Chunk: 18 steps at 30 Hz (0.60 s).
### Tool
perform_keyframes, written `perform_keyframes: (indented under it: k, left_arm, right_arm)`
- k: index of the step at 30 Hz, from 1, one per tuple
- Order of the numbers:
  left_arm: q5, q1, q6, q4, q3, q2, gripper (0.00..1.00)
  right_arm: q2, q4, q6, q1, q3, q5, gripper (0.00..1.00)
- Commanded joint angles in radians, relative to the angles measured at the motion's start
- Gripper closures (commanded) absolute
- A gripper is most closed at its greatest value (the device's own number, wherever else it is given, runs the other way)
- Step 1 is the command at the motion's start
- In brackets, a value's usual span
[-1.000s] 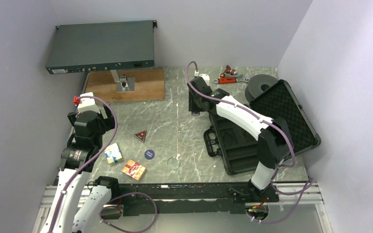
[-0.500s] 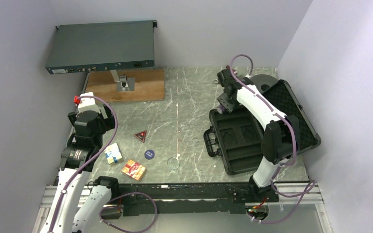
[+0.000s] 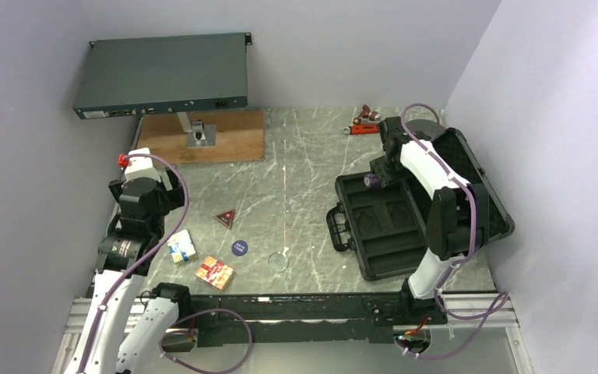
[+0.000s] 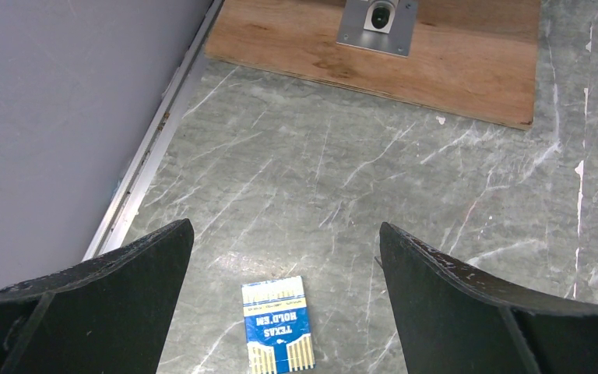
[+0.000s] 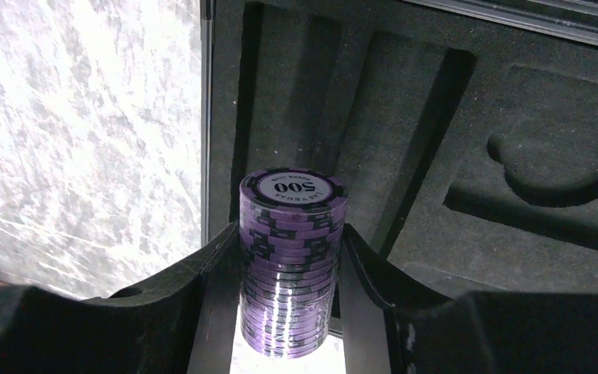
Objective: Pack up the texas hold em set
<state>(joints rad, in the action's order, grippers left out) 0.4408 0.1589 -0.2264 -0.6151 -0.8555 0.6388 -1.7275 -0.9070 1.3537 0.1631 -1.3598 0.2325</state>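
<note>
The left jaws stand spread wide and hold nothing; in the left wrist view the blue-white card box (image 4: 278, 323) lies flat on the tabletop (image 3: 304, 156) in the gap between them, untouched, its upside-down label reading "TEXAS HOLD'EM". To its right lie the red card box (image 3: 214, 272), the red triangle (image 3: 224, 217), the blue disc (image 3: 239, 247) and the clear disc (image 3: 279, 260), all apart from one another. The tabletop is grey, marbled stone; a wooden board (image 3: 202, 136) and a grey rack unit (image 3: 163, 74) sit at the back under pale lilac walls. Further right, the black case (image 3: 381, 226) lies open, its foam slots showing. The right jaws are clamped on the purple chip stack (image 5: 292, 257), held on its side over the case's far left corner; its end chip reads "500".
</note>
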Motion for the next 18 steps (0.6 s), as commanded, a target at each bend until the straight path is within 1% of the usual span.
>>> perform_keyframes:
  k: [1, 7, 12, 18]
  left_arm:
    - [0.002, -0.001, -0.004, 0.015, -0.03, -0.008, 0.04]
    - [-0.002, -0.001, -0.002, 0.017, -0.03, -0.01, 0.04]
    - [-0.001, -0.001, -0.003, 0.017, -0.029, -0.01, 0.03]
    - [-0.003, -0.001, -0.001, 0.016, -0.03, -0.001, 0.04]
  right_arm:
    - [0.045, 0.077, 0.067, -0.017, -0.009, -0.053, 1.0]
    - [0.025, 0.108, 0.067, -0.052, -0.011, -0.043, 1.0]
    - [-0.011, 0.084, 0.055, -0.068, -0.042, 0.009, 1.0]
    - [-0.044, 0.113, 0.021, -0.083, -0.042, 0.037, 1.0]
